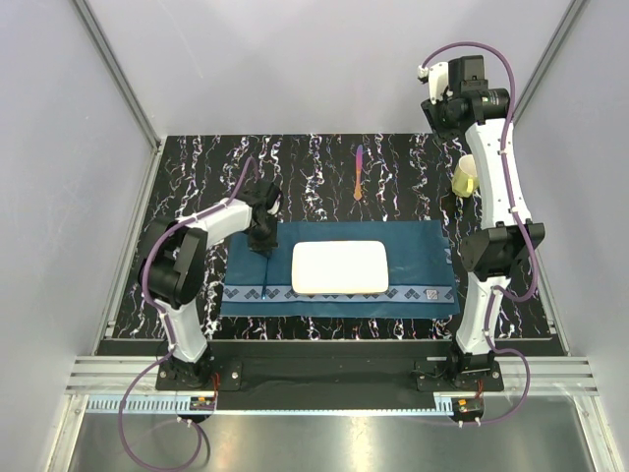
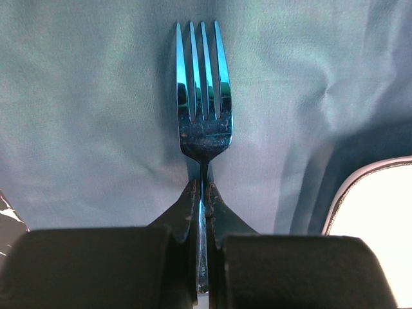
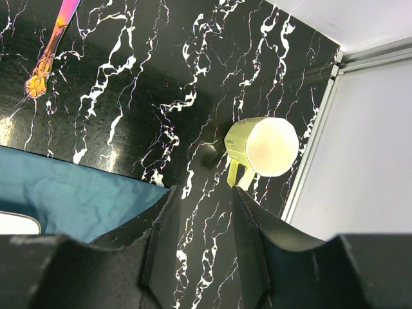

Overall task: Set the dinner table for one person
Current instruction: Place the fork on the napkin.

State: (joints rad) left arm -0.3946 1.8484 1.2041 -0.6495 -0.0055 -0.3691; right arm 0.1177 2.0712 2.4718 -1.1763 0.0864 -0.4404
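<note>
Mug [image 3: 261, 147]: right of frame, on dinner table [image 3: 129, 96]; inside unclear.
Left gripper [image 2: 201, 193]: clamped on fork [image 2: 203, 122]; handle hidden.
Right gripper [image 3: 201, 199]: fingers apart.

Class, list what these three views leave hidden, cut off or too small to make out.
- Fork handle: left wrist view, hidden between the left fingers.
- Plate: left wrist view, cut by the right edge.
- Coloured utensil: right wrist view, cut by the top edge; top view, too small to tell its type.
- Cup: top view, partly behind the right arm.
</note>
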